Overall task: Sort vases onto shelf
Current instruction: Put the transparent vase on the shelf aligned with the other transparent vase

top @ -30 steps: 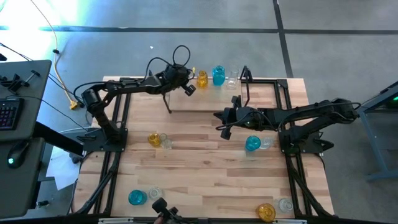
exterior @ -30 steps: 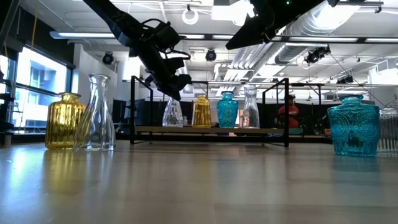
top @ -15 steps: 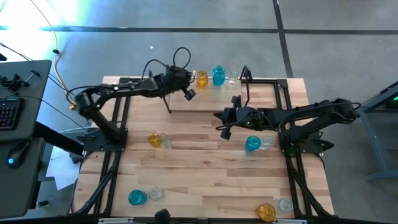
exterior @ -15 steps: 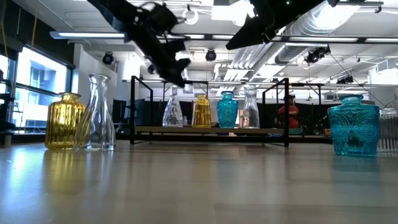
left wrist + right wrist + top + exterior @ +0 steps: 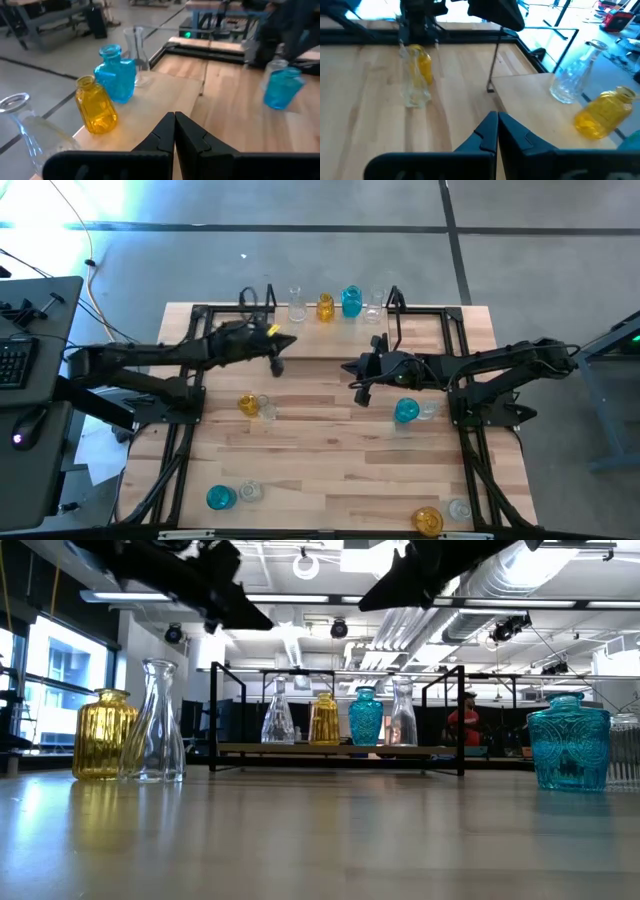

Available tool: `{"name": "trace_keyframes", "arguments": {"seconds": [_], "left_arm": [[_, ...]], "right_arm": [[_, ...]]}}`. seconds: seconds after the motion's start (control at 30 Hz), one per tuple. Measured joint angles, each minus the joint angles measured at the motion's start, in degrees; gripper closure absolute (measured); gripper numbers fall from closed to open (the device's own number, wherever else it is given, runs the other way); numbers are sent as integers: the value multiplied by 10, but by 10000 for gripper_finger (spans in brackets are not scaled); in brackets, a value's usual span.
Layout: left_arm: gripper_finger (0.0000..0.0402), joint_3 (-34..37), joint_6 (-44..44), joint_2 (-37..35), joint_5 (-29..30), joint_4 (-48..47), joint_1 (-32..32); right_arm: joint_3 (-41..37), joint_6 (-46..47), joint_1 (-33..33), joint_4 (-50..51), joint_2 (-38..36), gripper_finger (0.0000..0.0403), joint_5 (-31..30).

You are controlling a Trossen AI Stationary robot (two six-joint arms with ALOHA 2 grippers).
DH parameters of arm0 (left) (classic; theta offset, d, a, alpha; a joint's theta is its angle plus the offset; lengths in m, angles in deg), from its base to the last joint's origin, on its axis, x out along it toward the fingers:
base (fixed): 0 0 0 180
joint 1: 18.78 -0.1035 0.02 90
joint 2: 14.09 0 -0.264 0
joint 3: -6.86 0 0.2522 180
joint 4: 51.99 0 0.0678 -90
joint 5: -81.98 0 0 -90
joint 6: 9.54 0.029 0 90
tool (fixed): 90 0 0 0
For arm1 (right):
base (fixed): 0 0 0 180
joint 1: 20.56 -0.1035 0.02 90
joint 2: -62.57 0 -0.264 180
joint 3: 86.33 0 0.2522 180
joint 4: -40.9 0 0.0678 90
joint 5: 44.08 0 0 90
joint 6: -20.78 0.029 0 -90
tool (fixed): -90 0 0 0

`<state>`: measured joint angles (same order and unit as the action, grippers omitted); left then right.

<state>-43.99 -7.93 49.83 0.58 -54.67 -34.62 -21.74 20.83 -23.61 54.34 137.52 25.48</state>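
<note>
In the low view a clear vase [image 5: 624, 752] is cut off by the right edge, behind a teal vase [image 5: 568, 742]

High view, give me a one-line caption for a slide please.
Four glass vases stand on the small black-framed wooden shelf; shut left gripper and shut right gripper hover near it, empty.

Light: bright, from ceiling lamps [image 5: 340, 628] and a window [image 5: 55, 675]
Glare: blown-out floor [image 5: 60, 205]
Blur: wrist views soft, nearby fingers [image 5: 192, 137] unfocused
</note>
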Motion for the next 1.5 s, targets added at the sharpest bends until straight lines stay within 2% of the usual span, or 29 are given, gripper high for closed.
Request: {"name": "trace_keyframes", "arguments": {"seconds": [0.27,0.4,0.57,0.7,0.9,1.07,1.2,1.33,1.5], "left_arm": [[401,101,0,-106,-38,81,38],[401,143,0,-133,-64,125,40],[401,181,1,-154,-69,147,40],[401,203,1,-163,-69,163,39],[401,218,24,-178,-69,163,38],[401,242,20,-184,-64,182,22],[401,269,21,-184,-67,236,6],[401,279,21,-186,-67,249,-13],[401,279,21,-187,-67,249,-33]], "right_arm": [[0,17,-31,-33,0,403,5],[0,40,-43,-47,0,402,5],[0,67,-52,-63,22,383,-8],[6,74,-57,-88,56,347,-8],[56,81,-57,-104,123,267,-8],[115,100,-59,-112,211,193,-3],[181,120,-59,-112,289,148,1],[258,139,-59,-113,366,125,5],[350,165,-53,-113,446,123,5]]}}
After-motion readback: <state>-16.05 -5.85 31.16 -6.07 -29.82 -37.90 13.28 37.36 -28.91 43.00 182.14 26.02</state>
